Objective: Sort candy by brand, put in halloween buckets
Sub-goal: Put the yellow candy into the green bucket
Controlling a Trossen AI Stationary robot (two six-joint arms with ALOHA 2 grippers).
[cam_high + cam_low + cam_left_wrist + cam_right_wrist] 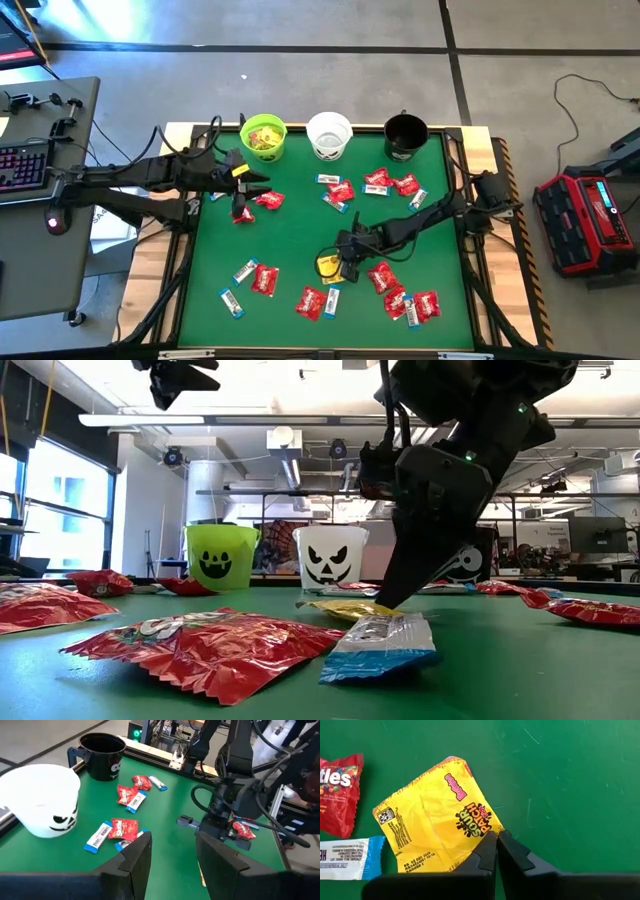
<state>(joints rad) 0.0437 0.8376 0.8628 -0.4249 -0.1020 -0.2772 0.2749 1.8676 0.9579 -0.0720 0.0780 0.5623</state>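
Right wrist view: right claw [497, 851] pinched shut on yellow packet [432, 817].

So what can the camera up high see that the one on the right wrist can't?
Only the high view shows all three buckets, green, white and black, plus the left gripper waiting near the green one. Only the right wrist view shows the Sour Patch name on the yellow packet and the right gripper shut on its edge. Both show that yellow packet on the green table, with red candy nearby.
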